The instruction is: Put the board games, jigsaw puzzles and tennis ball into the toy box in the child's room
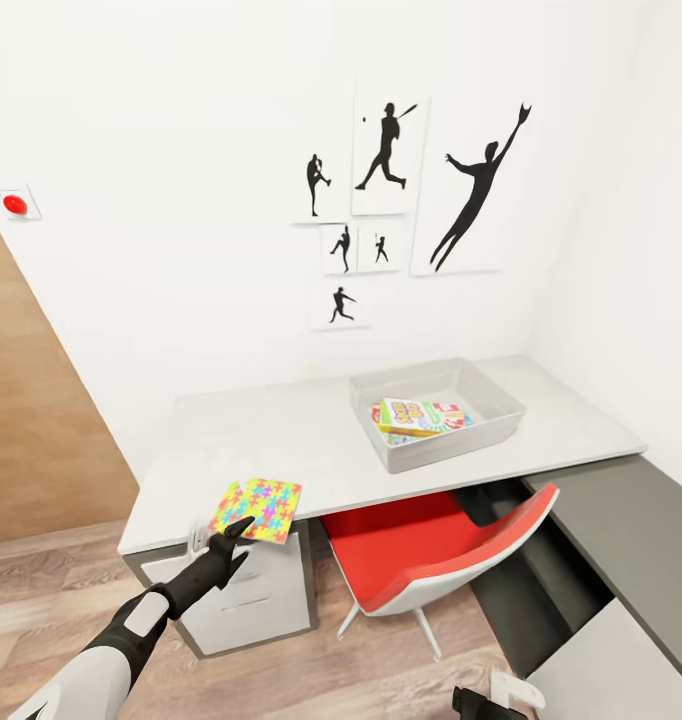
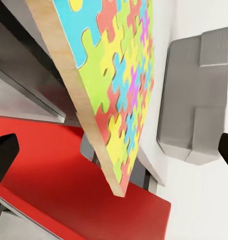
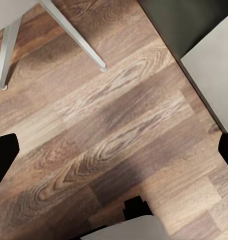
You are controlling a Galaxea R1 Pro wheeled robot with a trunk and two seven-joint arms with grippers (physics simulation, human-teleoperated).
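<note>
Jigsaw puzzle (image 1: pixel 257 508): flat multicolour square at table (image 1: pixel 281 430) front-left edge, slightly overhanging. Toy box (image 1: pixel 501 400): grey tray mid-table, holding printed board games (image 1: pixel 421 416), stacked, tilted.

Jigsaw puzzle (image 2: pixel 121 85) flat at desk's edge, left of red chair (image 2: pixel 53 185)

1. A child's room in a home: black baseball-player silhouette pictures (image 1: pixel 386 160) on the white wall.
2. L-shaped pale grey desk (image 1: pixel 281 430) with white drawers (image 1: pixel 251 600), red chair (image 1: pixel 431 555) tucked under.
3. Grey toy box (image 1: pixel 501 400) holding colourful game boxes (image 1: pixel 421 415); bright jigsaw puzzle (image 1: pixel 257 508) at the desk's edge.
4. Wood-plank floor (image 3: pixel 119 135).
</note>
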